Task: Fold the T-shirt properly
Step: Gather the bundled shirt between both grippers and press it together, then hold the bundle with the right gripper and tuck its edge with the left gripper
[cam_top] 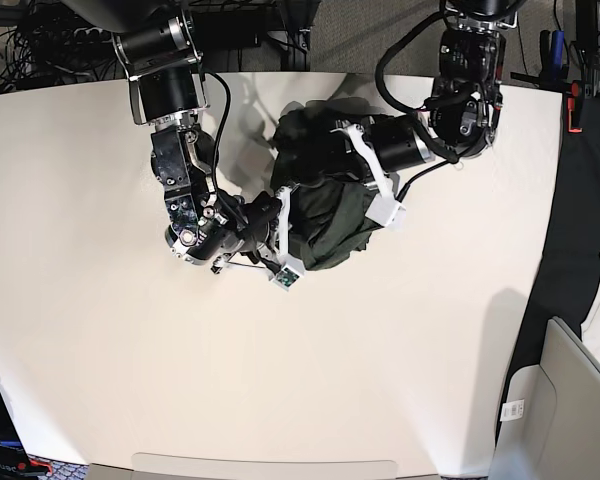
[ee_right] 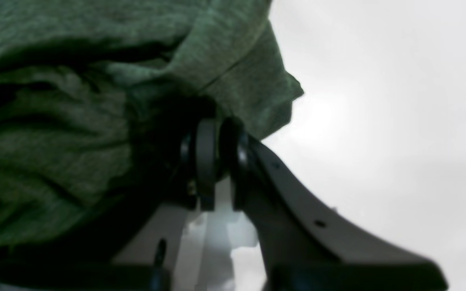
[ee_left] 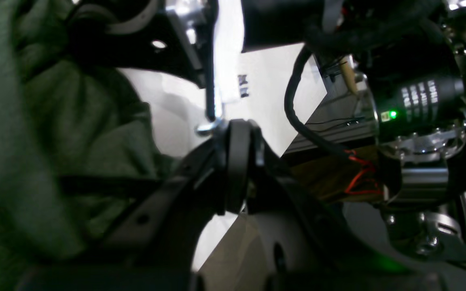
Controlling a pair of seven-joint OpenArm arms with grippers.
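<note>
T-shirt: the dark olive-green heathered knit T-shirt hangs bunched and crumpled in the air above the far middle of the pale cream worktop, nowhere near flat.
Right end effector: the black two-fingered right end effector has its tips pressed together, with green folds draped over and behind them; whether cloth is truly pinched between them I cannot tell.
Left end effector: the black left end effector also shows tips drawn closed, fabric lying along its left side; a real grip on cloth is not visible here.
Crowding: in the base view both arms meet at the bundle, wrists close on either side. Risk, to my eye: a clash between them if either swings inward.
Grip risk: thin knit could slide out of a shallow pinch, or several layers could come up together, so a lift spreads nothing.
Snag risk: folds hang near the brackets and cables by the left wrist; cloth could catch there.
Fold risk: sleeves and hem are hidden in the bundle, so folding now would likely lock in creases.
</note>
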